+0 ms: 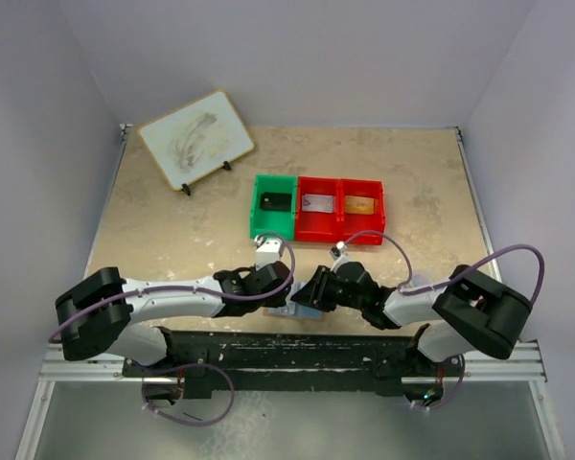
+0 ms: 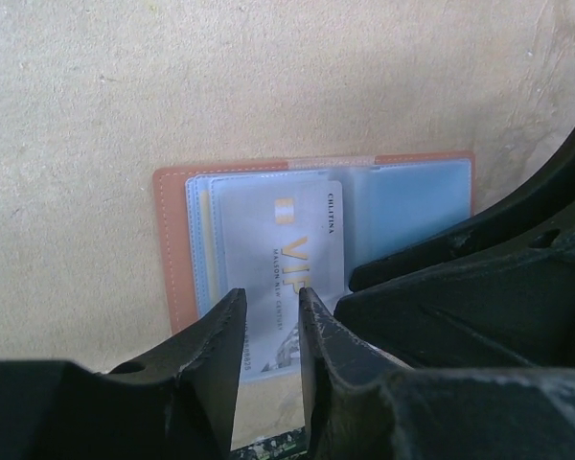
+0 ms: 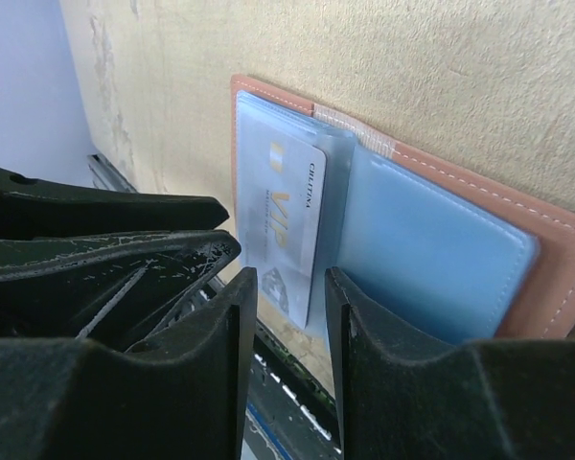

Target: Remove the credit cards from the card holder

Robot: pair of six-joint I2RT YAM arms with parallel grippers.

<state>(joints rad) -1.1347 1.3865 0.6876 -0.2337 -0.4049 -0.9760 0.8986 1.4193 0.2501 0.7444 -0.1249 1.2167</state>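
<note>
The card holder [image 2: 171, 251] lies open at the table's near edge, with a tan-pink border and pale blue inner panels. A pale VIP card [image 2: 287, 244] sticks partly out of its left sleeve toward the fold. My left gripper [image 2: 271, 299] is slightly open, its fingers over the card's near end. My right gripper [image 3: 286, 283] is slightly open just beside it, over the fold between the card [image 3: 289, 206] and the right blue panel [image 3: 431, 249]. In the top view both grippers [image 1: 283, 287] [image 1: 313, 290] meet over the holder [image 1: 289, 312].
A green bin [image 1: 259, 218] and two red bins [image 1: 318, 230] [image 1: 378, 216] stand mid-table, each with a card inside. A whiteboard on a stand [image 1: 196, 139] is at the back left. The metal rail [image 1: 297, 350] runs just in front of the holder.
</note>
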